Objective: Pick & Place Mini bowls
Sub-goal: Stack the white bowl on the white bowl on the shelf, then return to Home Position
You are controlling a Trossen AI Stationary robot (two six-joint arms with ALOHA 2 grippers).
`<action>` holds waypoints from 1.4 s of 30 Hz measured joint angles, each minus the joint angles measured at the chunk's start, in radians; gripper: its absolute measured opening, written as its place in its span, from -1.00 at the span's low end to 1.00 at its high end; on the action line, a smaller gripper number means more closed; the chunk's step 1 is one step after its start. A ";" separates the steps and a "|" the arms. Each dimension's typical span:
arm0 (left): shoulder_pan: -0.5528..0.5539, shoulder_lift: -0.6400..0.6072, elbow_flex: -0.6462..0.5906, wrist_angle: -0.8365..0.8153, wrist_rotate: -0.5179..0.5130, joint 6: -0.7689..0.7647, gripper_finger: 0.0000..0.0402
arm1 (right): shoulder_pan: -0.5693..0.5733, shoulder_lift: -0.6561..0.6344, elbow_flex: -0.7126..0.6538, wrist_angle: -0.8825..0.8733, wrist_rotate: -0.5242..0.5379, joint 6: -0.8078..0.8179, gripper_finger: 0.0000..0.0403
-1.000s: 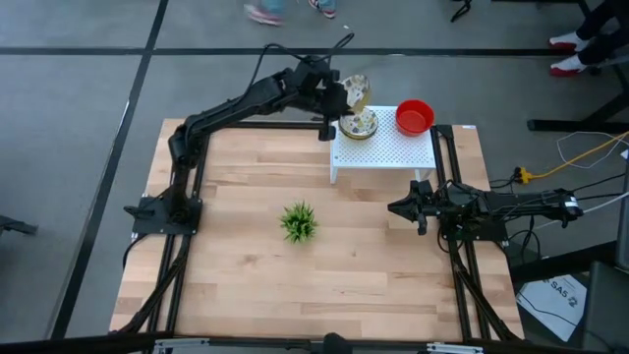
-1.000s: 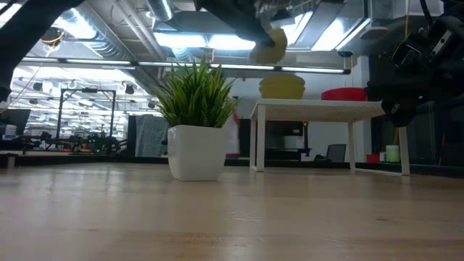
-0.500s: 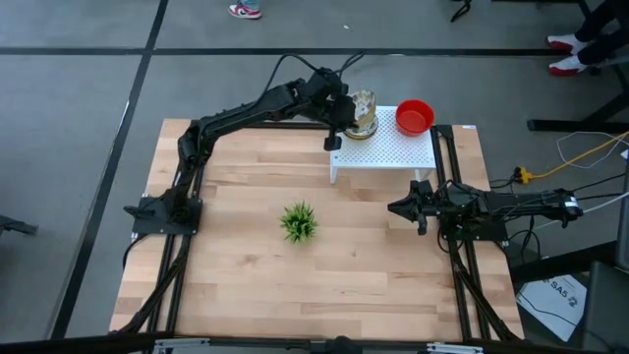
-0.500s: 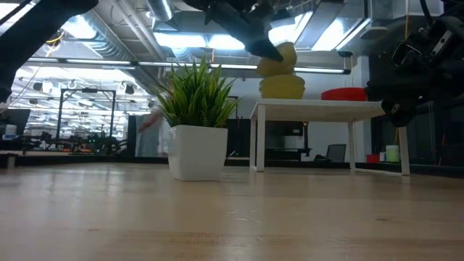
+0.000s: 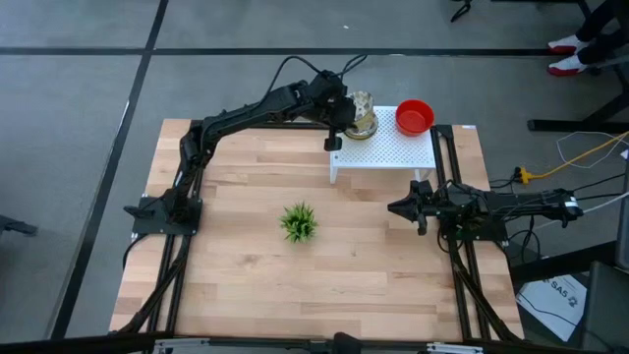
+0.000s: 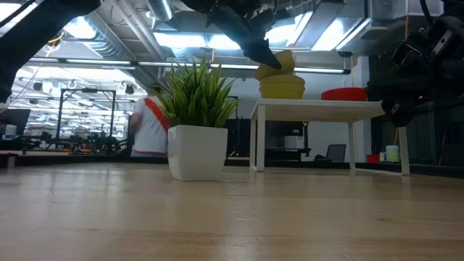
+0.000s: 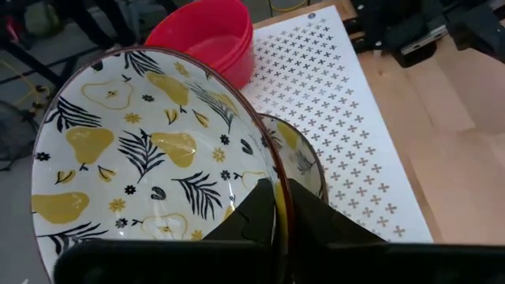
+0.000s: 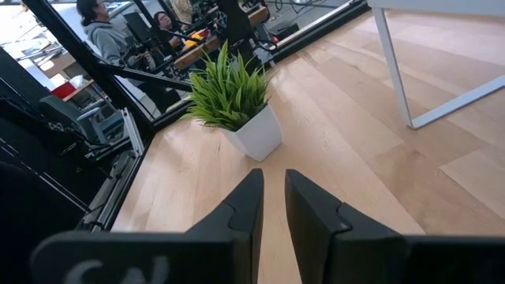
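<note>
Pinching the rim of one pear-patterned bowl [image 7: 150, 158] between the left gripper's [image 7: 276, 207] closed fingers, tilted over a second patterned bowl [image 7: 304, 162] sitting on the white perforated stand [image 5: 398, 149]. Resting beside them, a stack of red bowls [image 7: 209, 35], number unclear. Hovering nearly closed and empty beside the stand, the right gripper [image 5: 395, 207].

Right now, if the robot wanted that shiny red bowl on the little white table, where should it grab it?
Probably by the rim. The glossy red bowl sits upright and open on the white perforated stand, so one finger could go inside and one outside, coming down from above. Its right side looks freest: the left gripper holds a pear-patterned bowl on the other side.
</note>
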 joint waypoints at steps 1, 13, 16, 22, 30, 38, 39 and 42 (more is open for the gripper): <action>0.000 0.000 0.000 -0.002 0.001 -0.002 -0.91 | 0.000 0.000 0.000 0.000 0.000 0.000 -0.72; -0.006 0.000 0.000 -0.014 0.003 -0.005 -0.75 | 0.000 0.000 0.000 0.000 0.000 0.000 -0.72; -0.006 0.000 0.000 -0.009 0.003 -0.005 -0.74 | 0.000 0.000 0.000 0.000 0.000 0.000 -0.72; -0.008 0.000 0.000 0.020 -0.020 -0.033 -0.68 | 0.000 0.000 0.000 0.000 0.000 0.000 -0.72; -0.021 -0.001 0.000 0.037 -0.026 -0.032 -0.50 | 0.000 0.000 0.000 0.000 0.000 0.000 -0.72; -0.040 -0.002 0.000 0.063 -0.027 -0.032 -0.26 | 0.000 0.000 0.000 0.000 0.000 0.000 -0.72; -0.041 -0.002 0.000 0.071 -0.027 -0.032 -0.24 | 0.000 0.000 0.000 0.000 0.000 0.000 -0.72; -0.046 -0.006 0.008 0.073 -0.027 -0.034 -0.21 | 0.000 0.000 0.000 0.000 0.000 0.000 -0.72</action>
